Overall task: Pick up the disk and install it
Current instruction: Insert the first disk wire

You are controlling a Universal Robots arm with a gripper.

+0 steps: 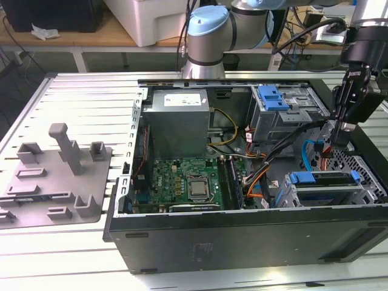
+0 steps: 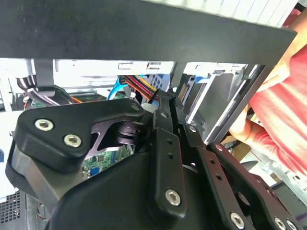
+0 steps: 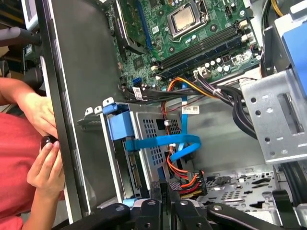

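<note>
While the black tower case lay on its side with the panel off, the gripper hung inside its corner at the exterior view's right, just above the perforated steel drive cage. Its matte black fingers, flat bars studded with bright screw heads, stood drawn together with no gap visible between them in both wrist views. Nothing of the disk was in their hold. A black connector on red, orange and yellow wires sat right at the tips, and I could not tell whether they touched it.

The disk sat in that cage, apart from the gripper. Its glossy blue plastic carrier frame showed as a long bar along the cage's upper edge. In the first wrist view the disk was seen edge-on behind a blue tab, with a flat blue ribbon cable looping out beside it.

Elsewhere in the case lay the green motherboard, the dull grey power-supply box and a ridged light-blue latch plate. A grey moulded fixture rested on the slatted aluminium table. A person's hands held a small dark object outside the case.
</note>
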